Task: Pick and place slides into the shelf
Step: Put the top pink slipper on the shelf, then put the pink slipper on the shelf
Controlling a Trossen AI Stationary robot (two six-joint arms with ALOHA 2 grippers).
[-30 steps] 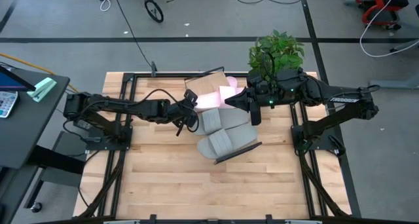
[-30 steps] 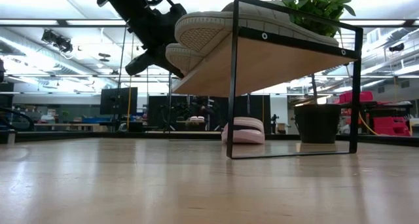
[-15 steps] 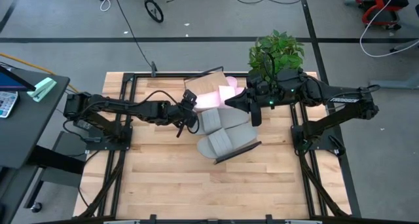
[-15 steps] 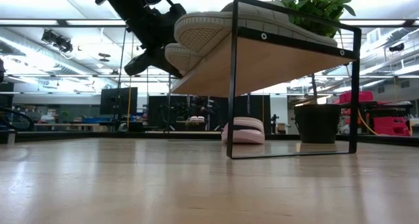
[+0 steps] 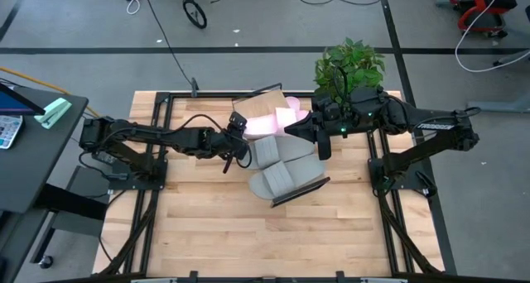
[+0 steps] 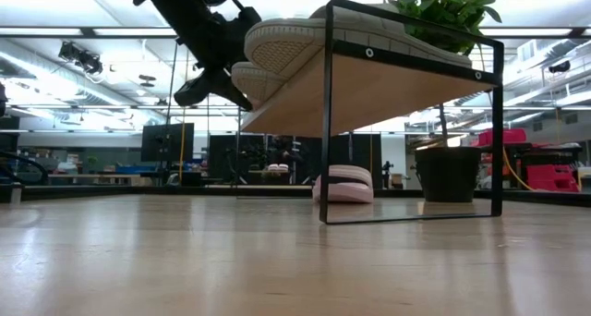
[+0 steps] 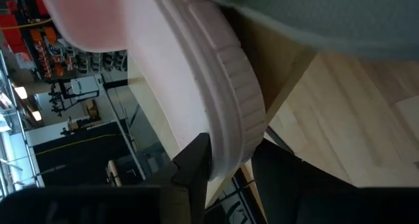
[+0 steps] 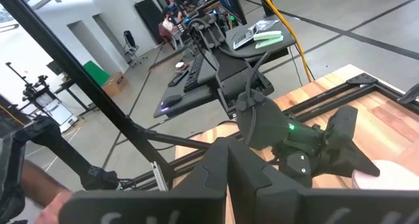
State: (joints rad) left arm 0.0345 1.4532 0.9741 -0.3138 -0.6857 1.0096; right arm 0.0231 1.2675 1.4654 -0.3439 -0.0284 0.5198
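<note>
The shelf stands raised on its black frame, set diagonally on the table. Both grey slides lie on its board, their soles showing in the low view. My left gripper is at the shelf's left side, part open around a pale pink slide next to a grey slide. Another pink slide rests sole-down on the table beyond the shelf. My right gripper is shut and hovers over the shelf's far-right part. My left gripper has the pink slide's sole rim between its two opening fingers. It comes slanting down from the table's left. The slide is over the shelf board; I cannot tell whether it rests on it.
A potted plant stands at the table's far right, its pot behind the shelf frame. The near half of the plank tabletop has free room. A desk with a keyboard is off the table's left.
</note>
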